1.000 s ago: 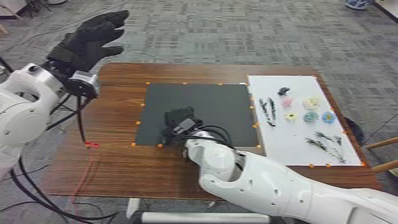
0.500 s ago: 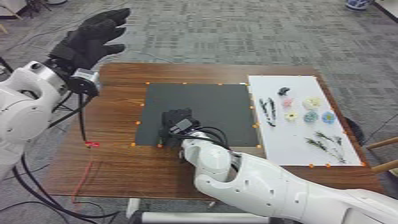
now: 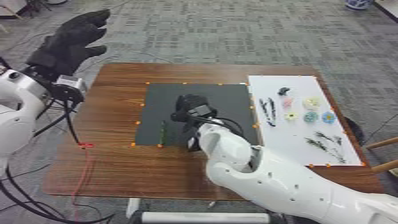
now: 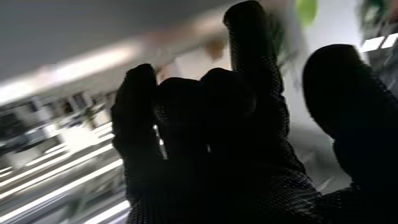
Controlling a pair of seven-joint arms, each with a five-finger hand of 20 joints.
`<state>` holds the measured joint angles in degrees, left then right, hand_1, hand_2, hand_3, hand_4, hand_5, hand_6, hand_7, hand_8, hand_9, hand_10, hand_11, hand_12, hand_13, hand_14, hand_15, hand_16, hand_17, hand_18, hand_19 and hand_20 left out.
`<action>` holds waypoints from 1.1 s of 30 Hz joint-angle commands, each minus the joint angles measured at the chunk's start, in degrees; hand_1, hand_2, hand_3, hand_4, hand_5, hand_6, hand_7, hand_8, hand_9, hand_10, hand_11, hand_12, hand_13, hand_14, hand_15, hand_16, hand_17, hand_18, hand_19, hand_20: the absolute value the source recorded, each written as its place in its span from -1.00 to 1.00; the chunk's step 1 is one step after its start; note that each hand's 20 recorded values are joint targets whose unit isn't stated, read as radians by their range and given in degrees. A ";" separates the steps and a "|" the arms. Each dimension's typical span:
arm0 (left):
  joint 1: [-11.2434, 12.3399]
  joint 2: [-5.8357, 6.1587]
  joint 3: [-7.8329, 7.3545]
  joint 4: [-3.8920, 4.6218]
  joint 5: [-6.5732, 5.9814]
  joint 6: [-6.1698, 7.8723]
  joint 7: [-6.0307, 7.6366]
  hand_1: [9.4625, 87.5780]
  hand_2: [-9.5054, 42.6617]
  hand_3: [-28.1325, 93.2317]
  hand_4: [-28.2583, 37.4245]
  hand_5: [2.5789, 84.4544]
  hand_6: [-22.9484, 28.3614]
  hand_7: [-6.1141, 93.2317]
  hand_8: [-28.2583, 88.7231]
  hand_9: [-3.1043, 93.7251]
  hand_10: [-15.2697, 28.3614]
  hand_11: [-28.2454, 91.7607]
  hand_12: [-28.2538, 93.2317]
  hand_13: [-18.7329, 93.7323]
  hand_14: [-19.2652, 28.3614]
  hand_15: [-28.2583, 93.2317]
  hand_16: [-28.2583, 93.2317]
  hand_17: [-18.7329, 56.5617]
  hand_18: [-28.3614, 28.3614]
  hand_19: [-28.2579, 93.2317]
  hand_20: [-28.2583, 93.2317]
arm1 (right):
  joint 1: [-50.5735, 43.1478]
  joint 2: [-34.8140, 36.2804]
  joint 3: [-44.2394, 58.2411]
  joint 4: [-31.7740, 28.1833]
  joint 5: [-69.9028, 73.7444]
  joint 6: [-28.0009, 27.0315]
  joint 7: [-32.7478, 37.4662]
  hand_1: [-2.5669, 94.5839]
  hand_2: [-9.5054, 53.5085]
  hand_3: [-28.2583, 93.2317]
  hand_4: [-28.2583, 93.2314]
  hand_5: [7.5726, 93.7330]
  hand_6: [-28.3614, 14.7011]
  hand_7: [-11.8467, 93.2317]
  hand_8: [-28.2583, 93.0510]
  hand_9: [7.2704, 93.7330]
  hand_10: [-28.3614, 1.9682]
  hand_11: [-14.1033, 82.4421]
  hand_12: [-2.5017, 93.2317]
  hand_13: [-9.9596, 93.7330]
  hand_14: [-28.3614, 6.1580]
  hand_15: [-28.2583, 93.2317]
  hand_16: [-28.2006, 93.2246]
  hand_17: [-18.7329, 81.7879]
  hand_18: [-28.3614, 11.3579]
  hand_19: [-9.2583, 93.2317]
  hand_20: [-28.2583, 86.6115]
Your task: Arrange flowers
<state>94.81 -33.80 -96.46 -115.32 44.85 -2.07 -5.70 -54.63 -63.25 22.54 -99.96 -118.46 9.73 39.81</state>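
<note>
Head view: nearest you, the wooden table (image 3: pixel 124 177) runs up to the black mat (image 3: pixel 200 90), with green sprigs (image 3: pixel 329 145) on the near part of the white board (image 3: pixel 311 80) to the right. On the mat, near its left side, you have one green stem (image 3: pixel 163 132) lying lengthwise, so the arrangement looks only just started: one piece of greenery down, no blossom beside it.

Just beyond and right of that stem, your right hand (image 3: pixel 188 107) is over the mat. The right wrist view shows its thumb standing apart from the fingers, the outer ones upright and the middle ones bent forward, nothing held.

Farther up the board you have the blue flowers, one (image 3: pixel 310 117) beside the other (image 3: pixel 329 118), a small yellow flower (image 3: pixel 290 115), then a pale yellow flower (image 3: pixel 311 103) and a pink flower (image 3: pixel 287 102). All of these, plus the sprigs, are yours to place if the design calls for them.

Farthest forward, off the table's left side, your left hand (image 3: pixel 67 47) is raised, fingers straight and close together, thumb apart, apparently waiting.
</note>
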 commanded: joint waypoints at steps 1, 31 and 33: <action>17.02 -8.50 -12.03 -5.88 6.13 -1.23 0.08 -0.56 -1.00 0.55 -1.00 -0.68 -0.08 -0.50 -0.68 -0.76 -0.02 -0.42 -0.16 -0.67 0.14 -0.18 -0.52 -0.98 0.62 0.01 -0.39 | -11.48 19.87 17.27 -9.38 -3.67 4.31 2.55 -0.53 -0.99 0.80 -0.99 0.28 0.23 -0.11 -0.76 0.31 -0.03 0.64 0.28 0.28 -0.24 0.85 0.10 -0.21 -0.77 0.71 0.35; 33.87 -19.12 -16.79 -12.49 6.98 4.58 3.91 -0.56 -1.00 0.54 -1.00 -0.68 -0.07 -0.50 -0.68 -0.76 -0.02 -0.41 -0.16 -0.67 0.14 -0.17 -0.52 -0.99 0.62 0.01 -0.39 | -66.67 32.47 66.57 -19.09 -10.19 -7.38 14.63 0.15 -1.00 -0.06 -1.00 -0.02 0.11 0.30 -0.86 -0.01 -0.12 0.62 0.25 0.09 -0.33 0.83 0.11 -0.29 -0.75 0.66 0.39; 33.98 -19.06 -16.74 -12.42 6.84 4.76 4.12 -0.56 -1.00 0.54 -1.00 -0.68 -0.07 -0.50 -0.68 -0.76 -0.02 -0.41 -0.16 -0.67 0.13 -0.17 -0.52 -0.99 0.62 0.01 -0.39 | -68.01 32.29 67.54 -19.31 -10.25 -7.86 14.60 0.12 -1.00 0.01 -1.00 -0.01 0.12 0.30 -0.86 -0.01 -0.12 0.63 0.25 0.10 -0.32 0.83 0.10 -0.29 -0.75 0.66 0.39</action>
<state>127.95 -52.40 -112.67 -128.07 52.31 1.86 -1.22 -116.89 -30.80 86.64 -117.67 -127.75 3.87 53.17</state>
